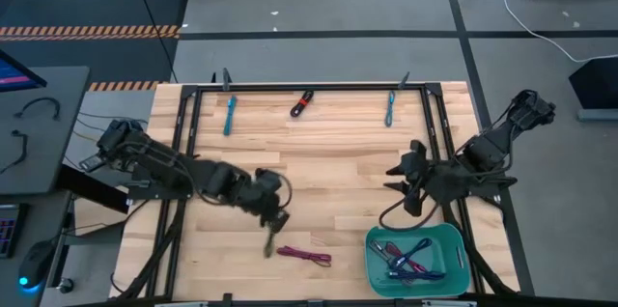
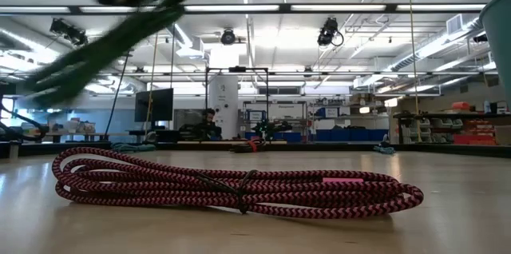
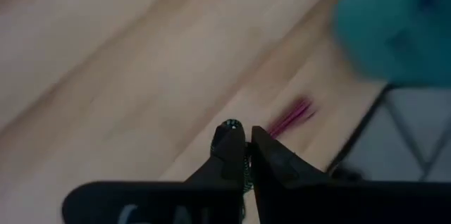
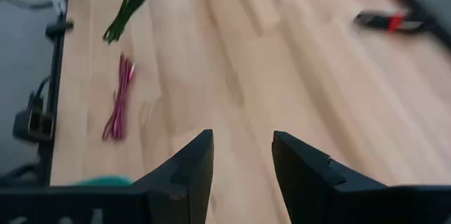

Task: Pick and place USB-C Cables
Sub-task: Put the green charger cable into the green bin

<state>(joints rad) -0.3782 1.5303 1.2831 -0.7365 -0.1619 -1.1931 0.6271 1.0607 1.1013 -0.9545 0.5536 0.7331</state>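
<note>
While motion blur smears the left gripper [image 1: 277, 220] in the low and left wrist views, its fingers are pinched on a thin green cable [image 1: 269, 240] that dangles above the tabletop's near edge. Just beside it a braided magenta cable [image 1: 304, 256] lies flat; two teal cables [image 1: 230, 115] and a red-black one [image 1: 302, 103] sit along the far edge. Right gripper [image 4: 241, 160] hovers mid-table, fingers spread and holding nothing, just beyond the teal plastic bin [image 1: 454, 239] at the near right corner, whose tangled cables are hard to separate.

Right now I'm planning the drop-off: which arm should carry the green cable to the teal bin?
Left. The left gripper is already shut on the green cable; the right gripper is open and empty, beside the teal bin.
</note>
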